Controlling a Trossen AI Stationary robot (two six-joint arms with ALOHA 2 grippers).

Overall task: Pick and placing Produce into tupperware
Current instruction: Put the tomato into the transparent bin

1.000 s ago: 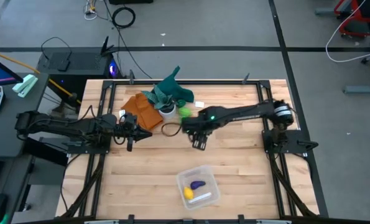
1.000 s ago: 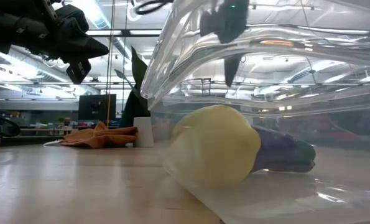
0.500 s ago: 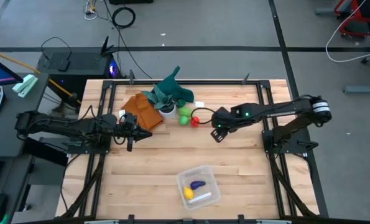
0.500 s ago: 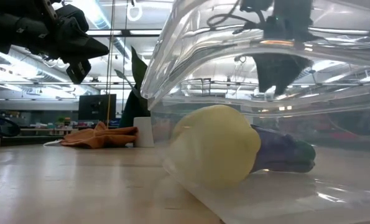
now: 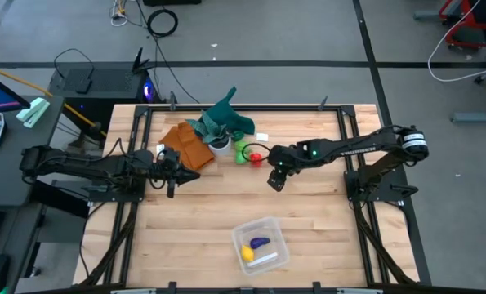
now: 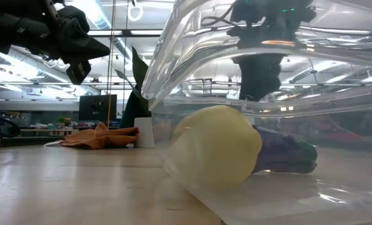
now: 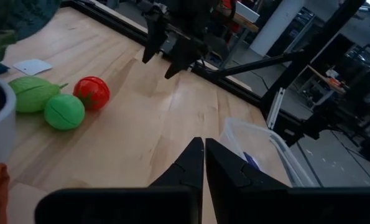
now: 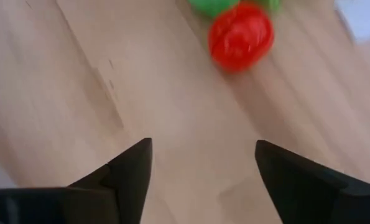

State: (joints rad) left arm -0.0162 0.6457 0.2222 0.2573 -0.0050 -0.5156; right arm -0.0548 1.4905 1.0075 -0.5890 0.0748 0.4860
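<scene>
The clear tupperware (image 5: 260, 245) sits near the table's front edge, with a yellow toy (image 6: 214, 147) and a purple toy (image 6: 286, 153) lying on its floor. A red toy (image 5: 256, 158) and two green toys (image 5: 242, 151) rest on the wood at the far middle; they also show in the left wrist view as the red toy (image 7: 91, 92) and green toys (image 7: 64, 112). My right gripper (image 5: 275, 180) hovers open just right of and nearer than the red toy (image 8: 240, 36), pointing down, with nothing between its fingers (image 8: 130, 168). My left gripper (image 5: 171, 175) waits shut at the left.
A white pot with teal leaves (image 5: 220, 131) and an orange-brown cloth (image 5: 185, 145) stand just left of the loose toys. Black frame rails (image 5: 345, 139) run along the table's sides. Bare wood (image 5: 226, 200) lies between the toys and the tupperware.
My right gripper has drawn back toward the table's right edge, uncovering the red toy. It has then come a little way back toward the toy. It has sunk lower and tipped more steeply down. The toys and tupperware have stayed put.
</scene>
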